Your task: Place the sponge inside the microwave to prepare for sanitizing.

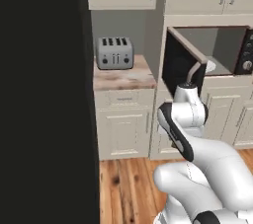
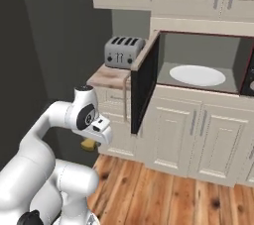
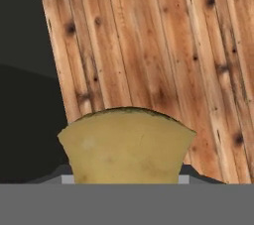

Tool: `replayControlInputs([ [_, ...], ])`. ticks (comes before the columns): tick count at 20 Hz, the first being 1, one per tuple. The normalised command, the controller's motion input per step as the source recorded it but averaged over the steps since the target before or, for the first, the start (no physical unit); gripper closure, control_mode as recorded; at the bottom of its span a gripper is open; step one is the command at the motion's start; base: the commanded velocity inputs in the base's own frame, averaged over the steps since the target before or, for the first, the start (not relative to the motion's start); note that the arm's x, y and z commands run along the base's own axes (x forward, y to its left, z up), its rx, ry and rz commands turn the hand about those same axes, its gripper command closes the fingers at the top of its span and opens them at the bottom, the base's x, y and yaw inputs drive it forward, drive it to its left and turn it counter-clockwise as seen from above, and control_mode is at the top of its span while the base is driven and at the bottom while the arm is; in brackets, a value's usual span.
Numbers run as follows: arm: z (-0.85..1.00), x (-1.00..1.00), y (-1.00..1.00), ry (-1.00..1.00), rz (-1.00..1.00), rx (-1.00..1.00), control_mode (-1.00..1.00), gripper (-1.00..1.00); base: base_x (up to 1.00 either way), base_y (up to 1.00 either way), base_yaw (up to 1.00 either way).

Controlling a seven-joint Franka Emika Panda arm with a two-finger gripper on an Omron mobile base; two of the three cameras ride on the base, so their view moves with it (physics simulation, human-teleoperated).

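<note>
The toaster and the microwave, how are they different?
The toaster is small and silver; the microwave is a much wider box with a black door. The toaster has four slots on top; the microwave has a grey inside with a white round plate. The toaster stands on the counter; the microwave sits built in between cabinets, its door swung open. Both are kitchen machines.

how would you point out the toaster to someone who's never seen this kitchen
Find the open microwave built into the cream cabinets. Left of its swung-out black door is a short stone counter. The toaster stands on it: a silver box with four top slots.
</note>
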Motion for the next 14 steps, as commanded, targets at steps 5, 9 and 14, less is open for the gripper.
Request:
replayControlInputs([
  [5, 0.0, 0.0, 0.0, 0.0, 0.0, 0.0, 1.0, 1.0, -0.34, -0.52, 0.22],
  [9, 0.0, 0.0, 0.0, 0.0, 0.0, 0.0, 1.0, 1.0, -0.3, -0.33, 0.01],
  [14, 0.0, 0.0, 0.0, 0.0, 0.0, 0.0, 1.0, 1.0, -0.34, -0.34, -0.06],
])
